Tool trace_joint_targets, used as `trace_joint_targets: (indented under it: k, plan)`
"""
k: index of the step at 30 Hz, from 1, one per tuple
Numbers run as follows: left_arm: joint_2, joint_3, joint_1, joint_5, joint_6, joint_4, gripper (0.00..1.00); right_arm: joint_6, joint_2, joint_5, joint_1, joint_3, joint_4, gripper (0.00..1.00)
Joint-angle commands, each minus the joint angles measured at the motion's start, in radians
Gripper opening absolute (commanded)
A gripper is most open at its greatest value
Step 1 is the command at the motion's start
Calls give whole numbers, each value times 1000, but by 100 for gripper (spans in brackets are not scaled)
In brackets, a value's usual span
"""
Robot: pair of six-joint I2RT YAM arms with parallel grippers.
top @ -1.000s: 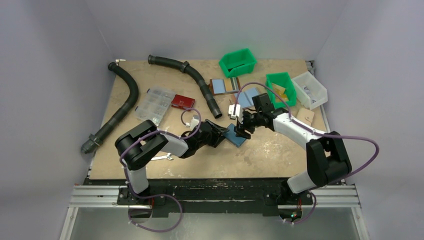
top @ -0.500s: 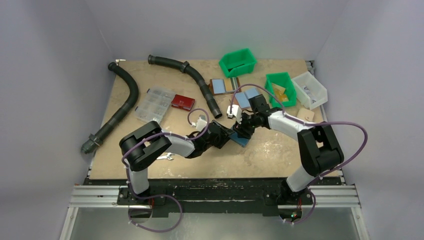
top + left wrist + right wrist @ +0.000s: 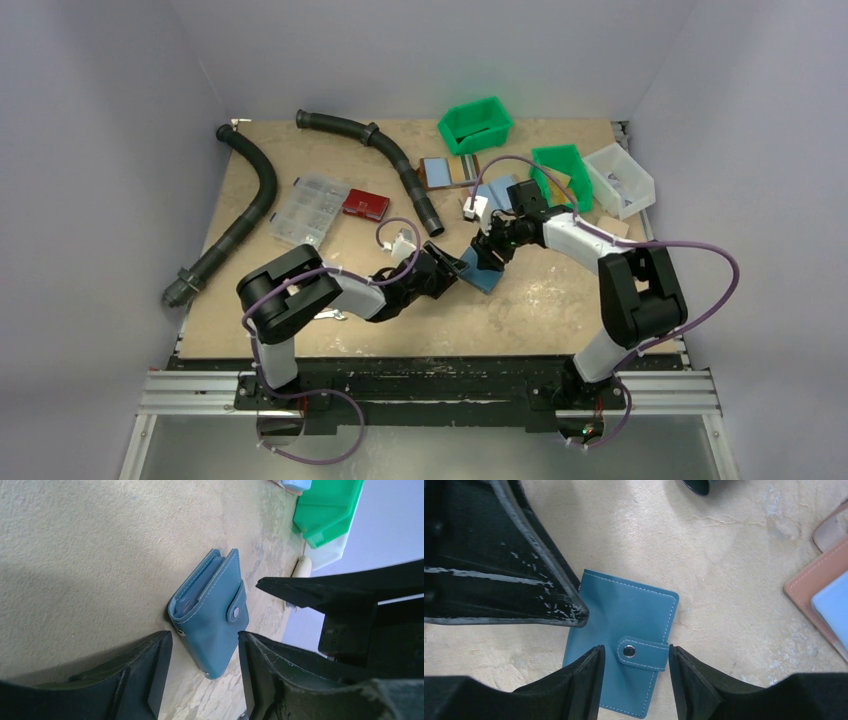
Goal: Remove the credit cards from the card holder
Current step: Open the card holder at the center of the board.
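Note:
The card holder [image 3: 624,642] is a small blue folding wallet, closed with its snap tab [image 3: 644,652] fastened, lying flat on the table; it also shows in the left wrist view [image 3: 212,625] and the top view [image 3: 482,272]. No cards show outside it. My right gripper [image 3: 634,680] is open just above it, jaws either side of the snap tab. My left gripper [image 3: 205,672] is open at its near end, jaws low on either side. In the top view the left gripper [image 3: 455,268] and the right gripper [image 3: 488,252] meet over the holder.
Two brown-backed, blue-lined holders [image 3: 447,171] [image 3: 495,192] lie behind. Green bins [image 3: 476,124] [image 3: 560,172], a white bin [image 3: 620,178], black hoses [image 3: 400,165] [image 3: 245,205], a clear parts box [image 3: 310,208] and a red case [image 3: 365,203] stand around.
My right gripper has stayed over the card holder, turning a little. My left gripper has edged right toward the holder's near end.

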Motion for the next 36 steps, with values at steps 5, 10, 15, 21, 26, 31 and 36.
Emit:
trace_joint_targets:
  k: [5, 10, 15, 21, 26, 31, 36]
  plan:
    - [15, -111, 0, 14, 218, -63, 62, 50, -2, 1, -31, 39, -25, 56]
    - [57, -107, 6, 61, 175, -54, 64, 46, 33, 16, -43, 54, -64, 54]
    - [107, -57, 11, 103, 107, -115, 64, 39, 54, 26, -43, 64, -94, 53]
    - [148, 108, 13, 83, 94, -446, 62, 27, 89, 7, -46, 82, -146, 51]
    - [165, 120, 16, 81, 83, -471, 58, 31, 126, -26, -47, 103, -186, 44]
    - [178, 117, 46, 99, 119, -425, 41, 34, 146, -43, -46, 112, -200, 42]
    - [170, 91, 77, 107, 182, -341, 20, 33, 149, -47, -46, 115, -205, 42]
